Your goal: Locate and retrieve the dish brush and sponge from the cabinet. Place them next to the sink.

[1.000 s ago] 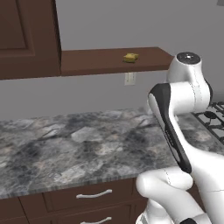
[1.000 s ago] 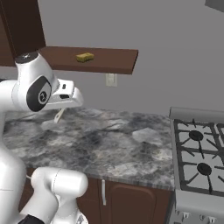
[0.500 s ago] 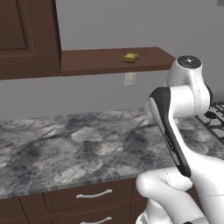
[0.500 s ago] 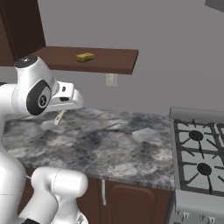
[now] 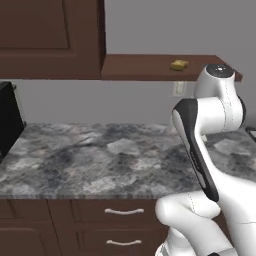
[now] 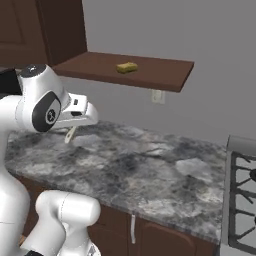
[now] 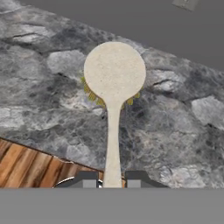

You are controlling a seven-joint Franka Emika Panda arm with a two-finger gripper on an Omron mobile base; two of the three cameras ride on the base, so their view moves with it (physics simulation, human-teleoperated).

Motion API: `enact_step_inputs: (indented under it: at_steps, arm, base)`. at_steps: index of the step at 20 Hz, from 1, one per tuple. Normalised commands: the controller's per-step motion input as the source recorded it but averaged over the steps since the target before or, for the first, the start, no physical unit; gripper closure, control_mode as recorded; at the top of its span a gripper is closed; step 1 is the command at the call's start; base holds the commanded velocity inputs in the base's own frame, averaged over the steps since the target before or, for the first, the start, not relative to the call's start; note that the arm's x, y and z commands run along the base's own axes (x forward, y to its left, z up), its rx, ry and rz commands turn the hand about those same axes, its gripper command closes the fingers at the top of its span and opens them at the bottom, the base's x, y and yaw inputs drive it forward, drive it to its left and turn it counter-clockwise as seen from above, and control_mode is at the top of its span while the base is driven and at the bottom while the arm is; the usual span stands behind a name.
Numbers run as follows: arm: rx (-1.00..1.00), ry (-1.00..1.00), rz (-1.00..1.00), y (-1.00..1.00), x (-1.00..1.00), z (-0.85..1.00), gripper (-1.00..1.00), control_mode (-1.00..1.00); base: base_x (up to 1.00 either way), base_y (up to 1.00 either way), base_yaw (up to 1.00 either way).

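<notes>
My gripper (image 7: 112,178) is shut on the thin tan handle of the dish brush (image 7: 114,72), whose round cream head points out over the grey marbled counter (image 7: 183,127). From the right base view the brush (image 6: 70,134) hangs from the gripper (image 6: 75,124) above the counter's left part. The yellow-olive sponge (image 5: 179,64) (image 6: 127,67) lies on the thin shelf board (image 5: 150,70) beside the dark brown cabinet (image 5: 50,37), whose door is closed. The sink is out of view.
A stove (image 6: 242,200) borders the counter on the right. A dark appliance (image 5: 7,120) stands at the counter's left end. A wall outlet (image 6: 158,96) sits under the shelf. Base drawers with silver handles (image 5: 122,212) lie below, and wooden floor (image 7: 26,168).
The whole picture has slid to the right in both base views, so the base has turned left on the spot. The brush stays gripped, and the sponge stays on the shelf.
</notes>
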Motion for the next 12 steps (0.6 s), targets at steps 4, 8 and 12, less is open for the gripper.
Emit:
enact_step_inputs:
  at_steps: [4,8,12]
  arm:
    - [0.00,0.00,0.00,0.00,0.00,0.00,1.00,1.00]
    - [0.00,0.00,0.00,0.00,0.00,0.00,1.00,1.00]
    - [0.00,0.00,0.00,0.00,0.00,0.00,1.00,1.00]
  base:
    - [-0.06,0.25,0.50]
    - [-0.07,0.26,0.49]
    - [-0.09,0.28,0.49]
